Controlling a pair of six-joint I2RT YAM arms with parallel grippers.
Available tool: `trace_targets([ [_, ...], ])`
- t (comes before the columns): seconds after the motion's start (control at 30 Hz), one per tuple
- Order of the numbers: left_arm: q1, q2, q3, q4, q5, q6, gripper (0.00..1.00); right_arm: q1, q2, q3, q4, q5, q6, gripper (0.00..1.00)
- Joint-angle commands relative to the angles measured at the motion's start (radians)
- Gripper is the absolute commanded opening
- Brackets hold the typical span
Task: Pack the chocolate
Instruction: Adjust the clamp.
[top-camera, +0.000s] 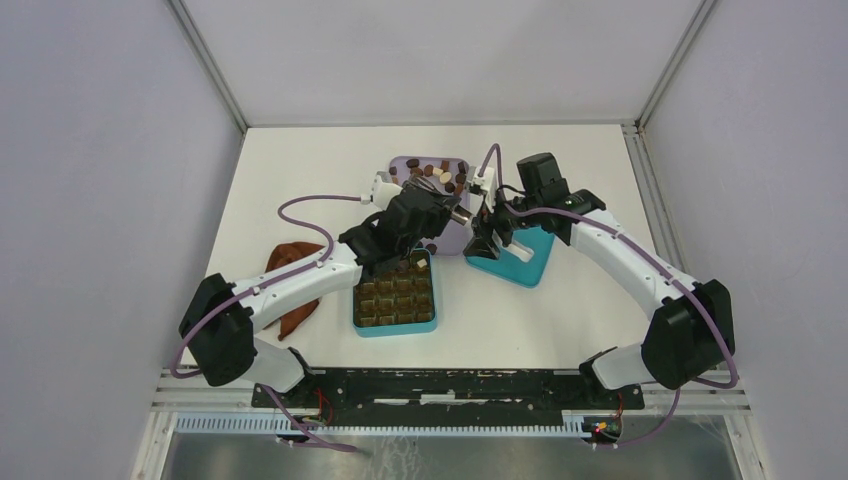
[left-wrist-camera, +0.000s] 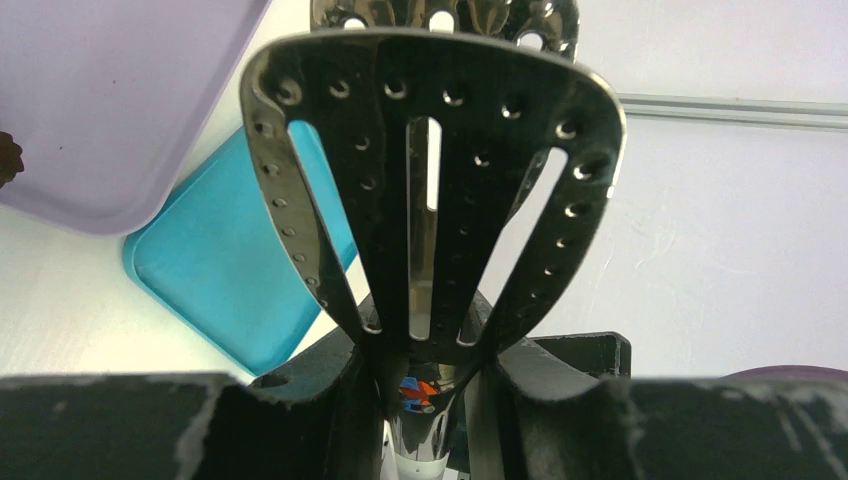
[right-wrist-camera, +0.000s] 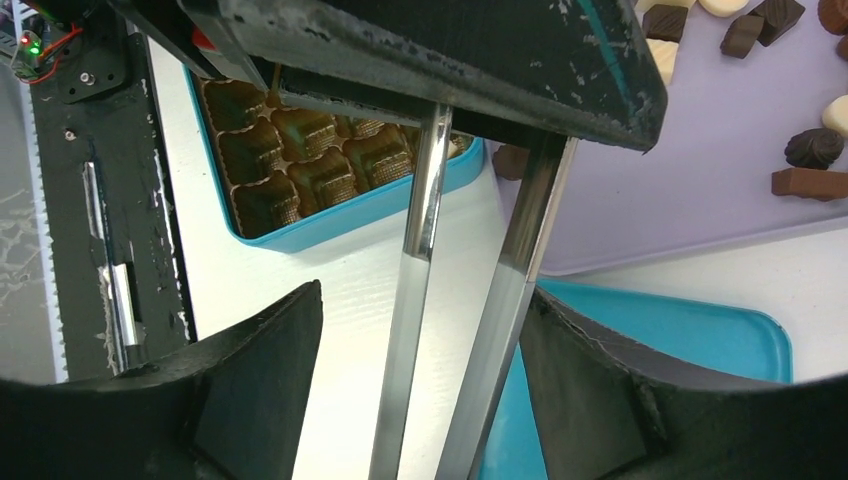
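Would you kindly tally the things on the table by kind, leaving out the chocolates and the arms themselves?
Teal box with gridded insert: 1
Teal lid: 1
Lavender tray: 1
Reddish-brown cloth: 1
Metal tongs: 1
Total: 5

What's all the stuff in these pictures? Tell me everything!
table: one, white, under everything
lavender tray: one, pale purple, far middle of the table
chocolates: many, dark brown, mid brown and cream, in the lavender tray
teal box: one, teal with brown gridded insert, near middle
teal lid: one, teal, right of the box
cloth: one, reddish-brown, left side
tongs: one pair, silver with holes, between the arms
left pincer: one, black, shut on the tongs
right pincer: one, black, open around the tongs' handles
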Motion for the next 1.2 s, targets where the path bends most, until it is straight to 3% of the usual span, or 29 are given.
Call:
trace_targets([
  [0.0, 0.002, -0.037, 0.010, 0.094, -0.020, -0.032, 0.14, -0.010, -0.002, 0.053, -0.011, -0.037, 0.015, 0.77],
  [0.27, 0.002, -0.023, 0.016, 0.101, -0.015, -0.024, 0.14, -0.009, 0.008, 0.068, -0.022, -0.061, 0.023, 0.58],
  [0.4, 0.002, -0.016, 0.020, 0.101, -0.014, -0.019, 0.14, -0.009, 0.012, 0.075, -0.032, -0.053, 0.016, 0.55],
  [0.47, 0.002, -0.012, 0.022, 0.101, -0.014, -0.018, 0.14, -0.010, 0.016, 0.076, -0.037, -0.047, 0.014, 0.43],
  [0.67, 0.002, -0.006, 0.029, 0.104, -0.006, -0.013, 0.14, -0.009, 0.018, 0.076, -0.039, -0.050, 0.014, 0.28],
  [0.77, 0.002, -0.008, 0.027, 0.105, -0.006, -0.012, 0.17, -0.009, 0.019, 0.079, -0.038, -0.057, 0.017, 0.30],
  [0.97, 0.002, -0.012, 0.028, 0.095, -0.005, -0.014, 0.45, -0.009, 0.020, 0.081, -0.039, -0.072, 0.016, 0.44],
  [1.17, 0.002, -0.018, 0.022, 0.091, 0.000, -0.013, 0.66, -0.015, 0.020, 0.085, -0.040, -0.076, 0.018, 0.43],
])
